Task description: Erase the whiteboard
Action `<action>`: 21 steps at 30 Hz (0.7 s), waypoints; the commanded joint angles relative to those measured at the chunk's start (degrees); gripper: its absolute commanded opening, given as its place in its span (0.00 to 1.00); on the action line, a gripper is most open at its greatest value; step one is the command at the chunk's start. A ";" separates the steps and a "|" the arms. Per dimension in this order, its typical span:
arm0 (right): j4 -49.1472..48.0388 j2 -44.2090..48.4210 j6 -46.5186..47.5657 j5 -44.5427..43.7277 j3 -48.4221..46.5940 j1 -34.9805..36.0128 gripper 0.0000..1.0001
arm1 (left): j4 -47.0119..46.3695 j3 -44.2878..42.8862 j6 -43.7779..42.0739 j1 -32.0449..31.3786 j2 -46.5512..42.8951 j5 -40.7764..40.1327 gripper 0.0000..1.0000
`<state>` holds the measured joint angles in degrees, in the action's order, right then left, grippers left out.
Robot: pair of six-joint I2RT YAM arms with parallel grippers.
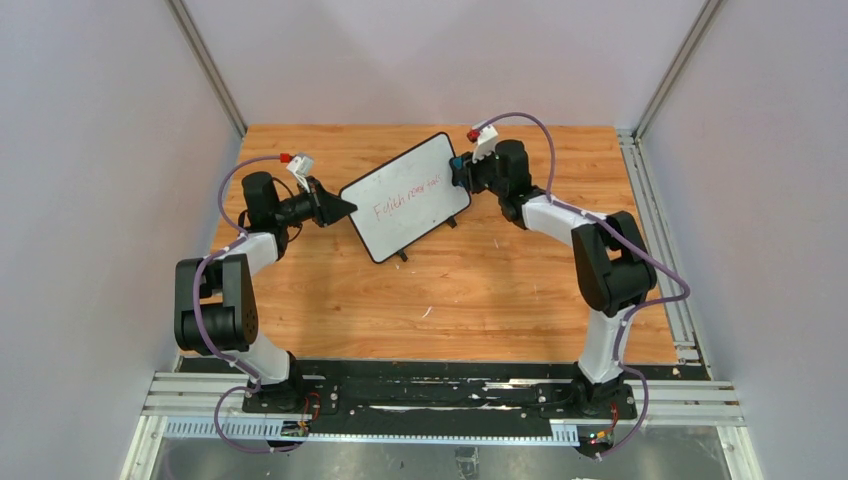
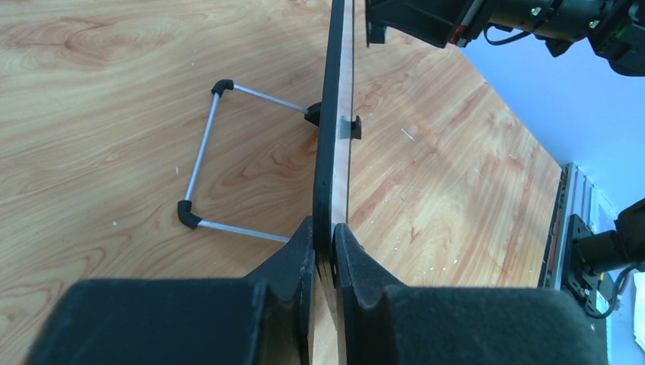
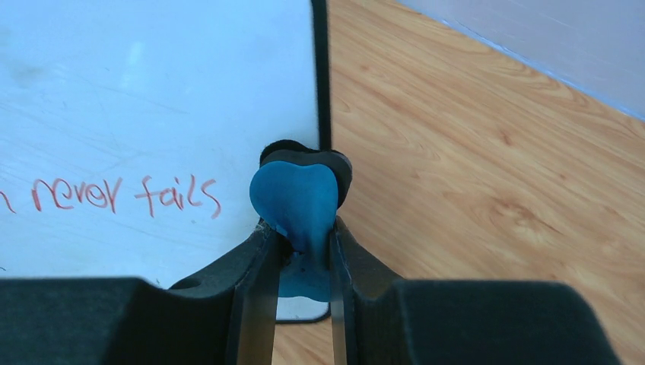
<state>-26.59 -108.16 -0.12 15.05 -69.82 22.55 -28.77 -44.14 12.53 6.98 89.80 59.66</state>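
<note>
Item 1. My left gripper [image 1: 343, 208]: black two-finger jaws, clenched on the left short edge of the board. The left wrist view shows the fingers pinching the thin black frame edge-on.

Item 2. Thin grey wire stand with black corner caps [image 2: 201, 161]: hinged behind the board and resting on the table, propping it up at a tilt.

Item 3. The small rectangular whiteboard with thin black frame and rounded corners [image 1: 405, 196]: it stands mid-table between my two grippers, face toward my bases. Its long axis runs on a diagonal from my left gripper, nearer, to my right gripper, farther back.

Item 4. Red handwritten line [image 3: 125, 195]: unerased, running along the board's long axis. Its last word, "fails", ends just beside the eraser.

Item 5. Blue heart-shaped eraser with black felt pad [image 3: 295, 196]: it sits at the board's right frame edge. I cannot tell whether the felt presses on the surface.

Item 6. My right gripper [image 3: 298, 242]: black jaws closed tight on the eraser's blue body.

Item 7. Light wooden table top [image 1: 450, 300]: it bears the board's feet and stand.

Judgement: the writing lies to the left of the eraser in my right wrist view, toward my left gripper. My right arm is the farther one and carries the tool, so the wipe should run along the long axis while my left grip braces the near end.
</note>
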 commanded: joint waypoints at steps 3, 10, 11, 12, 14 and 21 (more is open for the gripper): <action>1.55 -4.12 0.91 1.86 -7.74 2.56 0.01 | -0.53 -0.51 -4.17 -0.13 1.46 -2.95 0.00; 3.42 -5.12 1.16 1.84 -10.05 3.49 0.01 | 0.71 -0.30 -5.28 -0.17 0.85 -3.32 0.00; 3.40 -5.05 1.24 1.76 -9.88 3.78 0.01 | 0.73 -0.26 -5.18 -0.13 0.76 -3.41 0.00; 3.39 -5.12 1.27 1.70 -9.78 4.00 0.01 | 0.74 -0.32 -5.08 -0.13 0.67 -3.42 0.00; 3.40 -5.06 1.43 1.65 -9.45 4.51 0.01 | 1.09 -0.61 -4.99 -0.11 0.40 -3.47 0.00; 3.57 -6.93 1.30 1.73 -8.02 7.50 0.01 | 2.82 -0.95 -5.58 -0.15 -0.27 -4.27 0.00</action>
<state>-23.27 -113.23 0.67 15.27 -77.95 26.20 -27.66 -44.38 12.45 6.98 89.80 58.98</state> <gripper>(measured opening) 0.263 0.136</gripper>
